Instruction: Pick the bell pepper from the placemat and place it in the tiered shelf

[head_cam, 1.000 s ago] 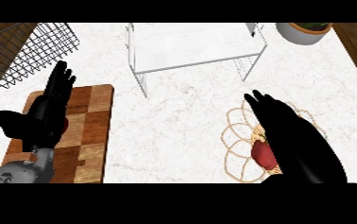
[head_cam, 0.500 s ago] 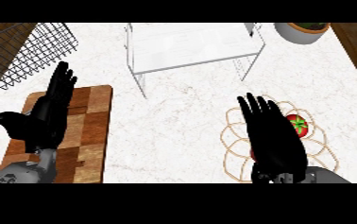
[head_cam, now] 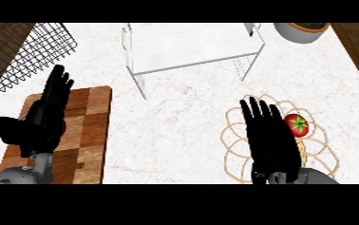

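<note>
One red tomato with a green stem (head_cam: pixel 297 125) lies on the one round woven wire-pattern placemat (head_cam: pixel 238 154), at its right side. The right hand (head_cam: pixel 270 141) lies flat over the mat with fingers straight, holding nothing, just left of the tomato, over the bell pepper. The left hand (head_cam: pixel 43 117) rests open above one wooden cutting board (head_cam: pixel 88 129). One white tiered shelf (head_cam: pixel 193 48) stands farther back on the marbled worktop (head_cam: pixel 175 124), beside one black wire basket (head_cam: pixel 35 51) and one grey pot (head_cam: pixel 301 31).
</note>
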